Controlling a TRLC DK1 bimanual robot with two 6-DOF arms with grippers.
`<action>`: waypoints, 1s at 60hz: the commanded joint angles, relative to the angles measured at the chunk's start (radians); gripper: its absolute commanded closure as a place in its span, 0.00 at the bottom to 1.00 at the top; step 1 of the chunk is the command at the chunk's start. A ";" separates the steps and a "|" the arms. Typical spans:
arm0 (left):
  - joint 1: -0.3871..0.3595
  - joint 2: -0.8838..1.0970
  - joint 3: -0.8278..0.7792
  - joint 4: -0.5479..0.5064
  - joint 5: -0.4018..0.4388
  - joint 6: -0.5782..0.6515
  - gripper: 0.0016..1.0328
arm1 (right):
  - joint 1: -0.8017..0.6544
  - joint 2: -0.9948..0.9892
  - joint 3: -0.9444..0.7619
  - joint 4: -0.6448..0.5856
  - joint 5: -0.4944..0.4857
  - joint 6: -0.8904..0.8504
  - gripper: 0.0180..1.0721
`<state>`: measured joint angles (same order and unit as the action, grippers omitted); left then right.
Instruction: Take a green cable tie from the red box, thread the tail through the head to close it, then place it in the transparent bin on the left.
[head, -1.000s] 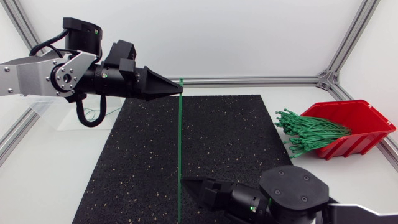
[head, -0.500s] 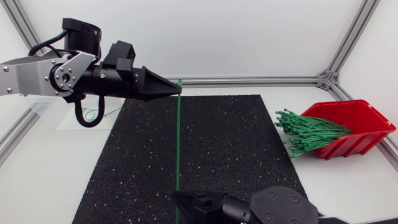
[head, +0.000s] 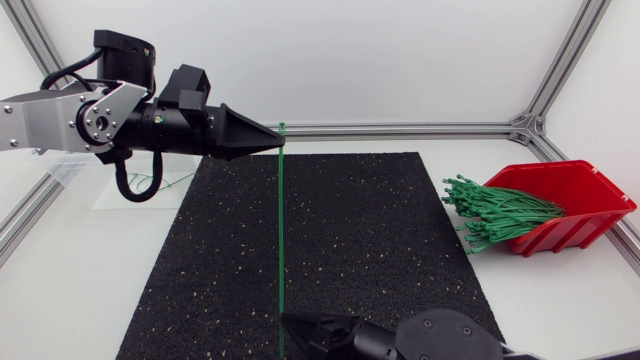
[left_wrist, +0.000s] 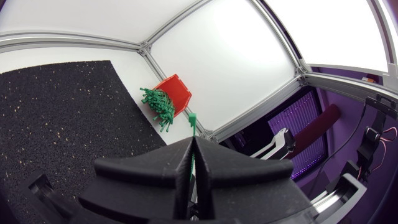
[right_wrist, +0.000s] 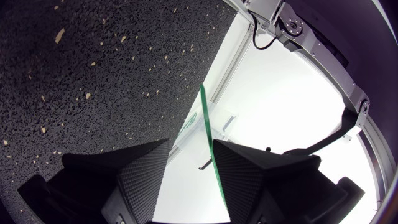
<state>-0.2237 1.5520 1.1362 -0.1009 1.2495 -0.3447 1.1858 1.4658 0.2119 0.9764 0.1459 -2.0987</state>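
Note:
My left gripper (head: 279, 146) is shut on a green cable tie (head: 281, 230) just below its head, holding it above the far edge of the black mat. In the left wrist view the tie's head (left_wrist: 193, 118) sticks out past the closed fingertips (left_wrist: 186, 149). The tie runs straight toward the near edge, where my right gripper (head: 292, 321) stands at its tail. In the right wrist view the tail (right_wrist: 208, 130) passes between the parted fingers of that gripper (right_wrist: 191, 147), close to one finger (right_wrist: 239, 165). The red box (head: 585, 200) of green ties (head: 495, 215) lies at the right.
A black speckled mat (head: 380, 230) covers the table's middle. The transparent bin (head: 95, 185) sits at the far left, partly behind my left arm, with something green inside. Aluminium frame rails run along the table's back and sides.
My right gripper has slid left and toward the near edge and its fingers have narrowed around the tie's tail. My left gripper and the tie have shifted slightly left.

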 joint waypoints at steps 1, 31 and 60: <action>-0.006 0.030 0.028 -0.008 0.018 -0.022 0.97 | 0.009 0.011 0.003 0.019 0.007 -0.024 0.58; 0.004 0.105 0.025 -0.019 0.044 -0.047 0.97 | 0.032 0.025 0.035 0.024 0.007 -0.023 0.64; 0.004 0.112 0.051 -0.017 0.044 -0.057 0.97 | 0.054 0.019 0.020 0.030 0.012 -0.018 0.81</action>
<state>-0.2245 1.6375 1.1542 -0.1158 1.2785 -0.3748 1.2301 1.4788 0.2329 0.9932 0.1539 -2.0987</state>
